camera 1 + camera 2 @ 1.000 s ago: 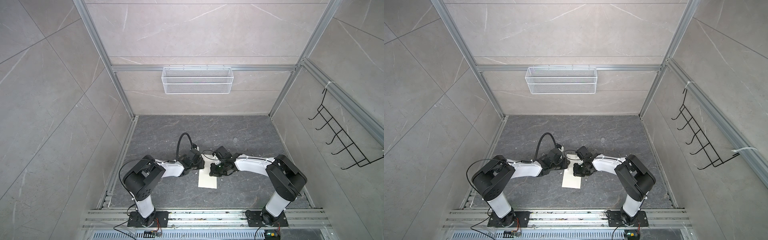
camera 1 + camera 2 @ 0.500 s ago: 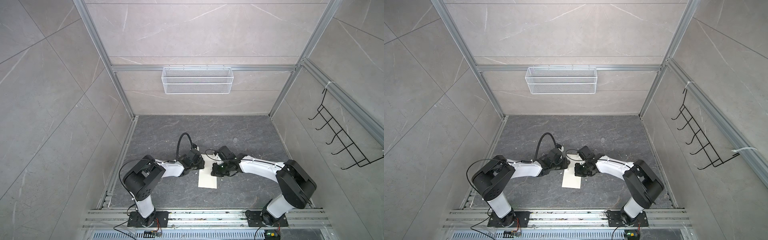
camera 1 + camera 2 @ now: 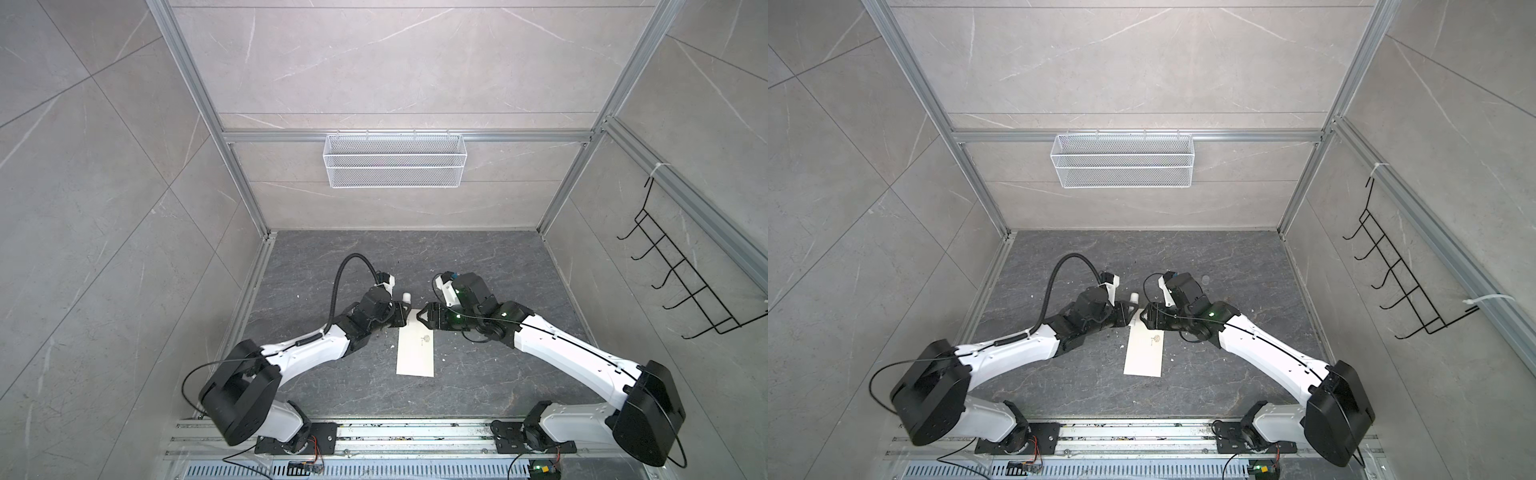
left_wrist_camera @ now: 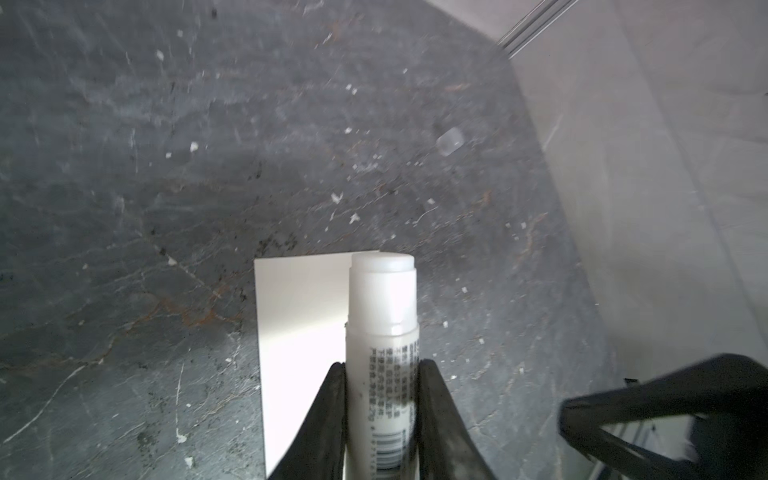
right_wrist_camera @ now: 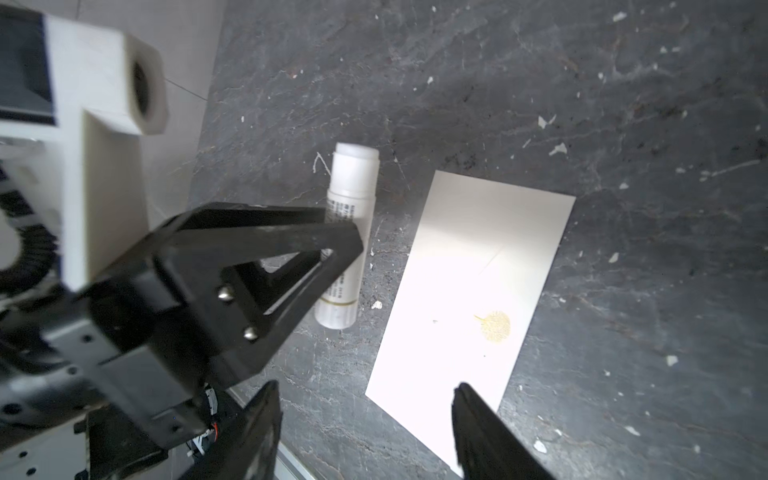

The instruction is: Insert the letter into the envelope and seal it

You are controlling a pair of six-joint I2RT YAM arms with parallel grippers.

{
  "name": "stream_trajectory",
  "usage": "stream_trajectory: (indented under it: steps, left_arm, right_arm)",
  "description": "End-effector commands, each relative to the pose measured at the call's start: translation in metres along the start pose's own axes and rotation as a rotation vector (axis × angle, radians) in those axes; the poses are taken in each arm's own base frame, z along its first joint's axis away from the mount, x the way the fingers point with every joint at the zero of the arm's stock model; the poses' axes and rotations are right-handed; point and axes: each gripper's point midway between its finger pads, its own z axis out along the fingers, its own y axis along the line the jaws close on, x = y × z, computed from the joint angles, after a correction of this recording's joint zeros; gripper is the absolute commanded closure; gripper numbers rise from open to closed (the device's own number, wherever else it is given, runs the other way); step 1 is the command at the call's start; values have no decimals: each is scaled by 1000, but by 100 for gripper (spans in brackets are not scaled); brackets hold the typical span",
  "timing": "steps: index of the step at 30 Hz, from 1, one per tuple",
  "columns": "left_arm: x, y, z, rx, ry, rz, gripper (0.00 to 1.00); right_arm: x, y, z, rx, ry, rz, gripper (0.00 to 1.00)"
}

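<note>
Now pinching the white glue stick in the left gripper near one end of the envelope, with the right gripper spread wide over it.

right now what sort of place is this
Probably a robot test cell: tiled panels in an aluminium frame, two robot arms bolted to a base rail, a wire basket hung on the frame.
</note>
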Motion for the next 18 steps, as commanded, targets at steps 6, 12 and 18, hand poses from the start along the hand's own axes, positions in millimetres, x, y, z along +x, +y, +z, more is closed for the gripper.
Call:
stream_trajectory:
  steps: [6,12,18]
  left_arm:
    - [-49,-71,-63,281,-181,119,100]
    - [-49,-79,-83,332,-229,237,100]
    - [-50,-87,-93,372,-251,293,100]
  right_arm:
    - [-32,61,-42,-206,-87,-8,28]
    - [-52,85,-63,-263,-129,-7,27]
    - [-66,91,-68,-235,-146,-2,24]
